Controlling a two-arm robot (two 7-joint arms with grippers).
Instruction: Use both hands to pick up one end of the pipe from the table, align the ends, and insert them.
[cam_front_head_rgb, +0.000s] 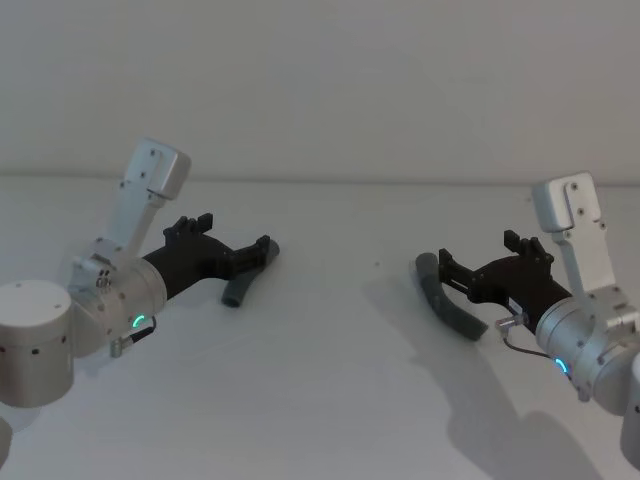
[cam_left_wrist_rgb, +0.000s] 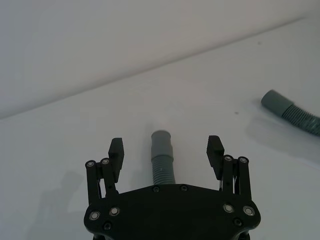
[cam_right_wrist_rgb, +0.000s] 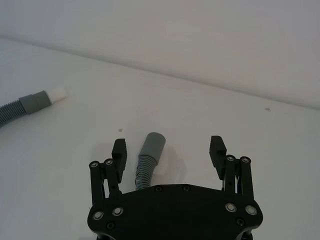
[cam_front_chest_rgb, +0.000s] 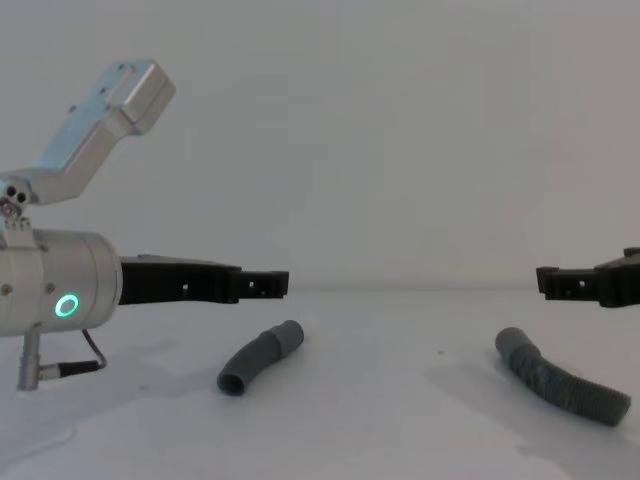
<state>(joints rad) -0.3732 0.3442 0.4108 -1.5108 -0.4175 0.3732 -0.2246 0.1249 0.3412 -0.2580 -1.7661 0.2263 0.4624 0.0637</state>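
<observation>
Left gripper (cam_left_wrist_rgb: 165, 144): jaws wide, short pipe (cam_left_wrist_rgb: 162, 160) between and below them, set to close.
Right gripper (cam_right_wrist_rgb: 168, 145): jaws wide, long pipe (cam_right_wrist_rgb: 147, 160) end between them likewise.
Pipes: on counter (cam_front_head_rgb: 330, 400), ungrasped, well apart.

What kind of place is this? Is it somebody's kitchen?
Probably a robot test lab, not a kitchen: a plain white table, a bare wall, and the left gripper and right gripper, both open, poised over a short pipe piece and a longer pipe piece.

Dim, even light lays faint shadows on the table (cam_front_head_rgb: 330, 400).
</observation>
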